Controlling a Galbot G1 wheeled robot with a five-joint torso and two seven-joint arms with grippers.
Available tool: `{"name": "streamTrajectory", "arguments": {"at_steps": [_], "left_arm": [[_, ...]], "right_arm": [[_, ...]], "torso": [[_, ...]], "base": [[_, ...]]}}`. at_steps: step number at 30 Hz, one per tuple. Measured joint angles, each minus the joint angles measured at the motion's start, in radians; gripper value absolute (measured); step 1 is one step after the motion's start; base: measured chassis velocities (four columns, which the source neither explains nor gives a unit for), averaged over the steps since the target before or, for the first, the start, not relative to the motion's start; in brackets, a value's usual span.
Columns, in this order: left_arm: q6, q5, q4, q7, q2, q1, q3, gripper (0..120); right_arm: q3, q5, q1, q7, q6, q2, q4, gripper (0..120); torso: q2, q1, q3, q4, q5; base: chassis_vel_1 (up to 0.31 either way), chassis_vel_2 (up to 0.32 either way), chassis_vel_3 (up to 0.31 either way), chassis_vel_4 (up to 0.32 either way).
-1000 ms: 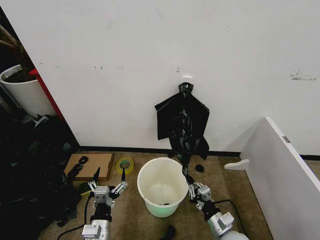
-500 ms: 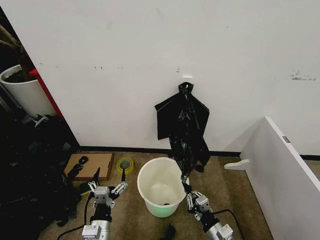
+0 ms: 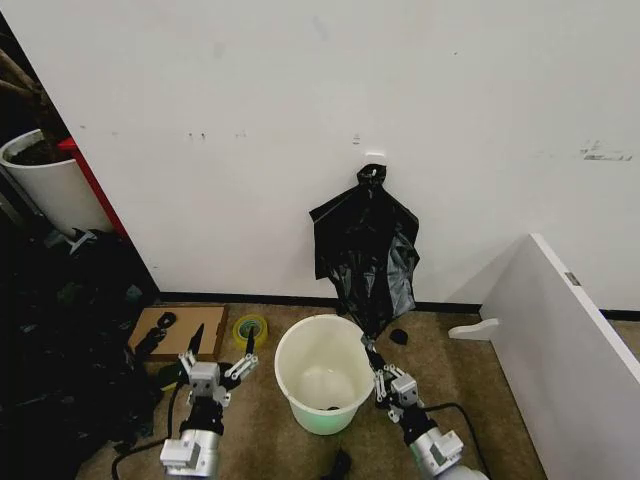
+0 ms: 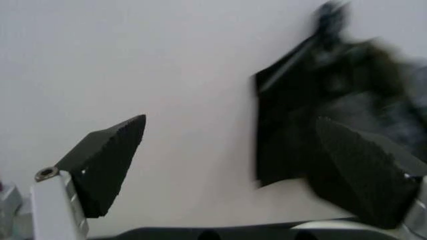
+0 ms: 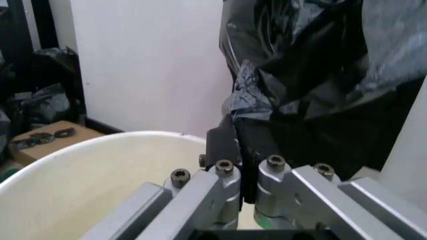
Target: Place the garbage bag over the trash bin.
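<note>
My left gripper (image 3: 221, 366) rises beside the trash bin (image 3: 322, 374), fingers spread and empty. Over the past second my right gripper (image 3: 375, 357), pinching the garbage bag (image 3: 365, 250) by its bottom tip, has held it nearly still at the bin's right rim. The bag hangs fuller from its wall hook (image 3: 373, 168), not yet over the bin.

We are seeing the garbage bag (image 4: 333, 95) only as a blurred dark shape in the left wrist view. In the right wrist view, the trash bin (image 5: 87, 170) is running off the lower left edge. In the head view, the plant pot (image 3: 45, 190) is being cut by the left edge.
</note>
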Motion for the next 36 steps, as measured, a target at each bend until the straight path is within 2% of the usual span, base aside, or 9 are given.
{"name": "streamTrajectory", "arguments": {"at_steps": [3,4,8,11,14,19,24,26,36], "left_arm": [[0.065,-0.18,-0.06,0.009,0.157,-0.083,0.038,100],[0.065,-0.18,-0.06,0.009,0.157,-0.083,0.038,100],[0.147,-0.333,-0.124,0.012,0.324,-0.21,0.07,100],[0.224,-0.403,-0.108,-0.013,0.431,-0.394,0.204,99],[0.254,-0.472,-0.073,-0.034,0.471,-0.562,0.33,99],[0.345,-0.632,0.023,-0.103,0.448,-0.947,0.603,99],[0.43,-0.672,0.063,-0.129,0.418,-1.086,0.731,99],[0.532,-0.713,0.084,-0.159,0.388,-1.193,0.813,99],[0.706,-0.801,0.183,-0.225,0.279,-1.354,0.902,96]], "right_arm": [[0.002,-0.029,0.011,0.01,0.0,0.011,0.0,0],[0.002,-0.029,0.011,0.01,0.0,0.011,0.0,0],[-0.014,-0.072,0.036,0.022,-0.003,0.024,-0.003,0],[-0.016,-0.109,0.045,0.03,-0.004,0.049,-0.016,0],[-0.017,-0.13,0.049,0.034,-0.004,0.067,-0.028,0],[-0.008,-0.137,0.057,0.035,-0.001,0.082,-0.038,0],[0.0,-0.141,0.062,0.035,0.002,0.089,-0.041,0],[0.006,-0.141,0.064,0.035,0.005,0.097,-0.045,0],[0.024,-0.14,0.058,0.034,0.022,0.11,-0.058,0]], "torso": [[0.0,0.0,0.0,-0.0004,-0.0003],[0.0,0.0,0.0,-0.0004,-0.0003],[0.0,0.0,0.0,0.0004,0.0005],[0.0,0.0,0.0,0.0,0.0002],[0.0,0.0,0.0,-0.0001,-0.0004],[0.0,0.0,0.0,-0.0002,-0.0002],[0.0,0.0,0.0,-0.0002,0.0],[0.0,0.0,0.0,0.0002,0.0005],[0.0,0.0,0.0,0.0,0.0005]], "base": [[0.0,0.0,0.0,0.0],[0.0,0.0,0.0,0.0],[0.0,0.0,0.0,0.0],[0.0,0.0,0.0,0.0],[0.0,0.0,0.0,0.0],[0.0,0.0,0.0,0.0],[0.0,0.0,0.0,0.0],[0.0,0.0,0.0,0.0],[0.0,0.0,0.0,0.0]]}}
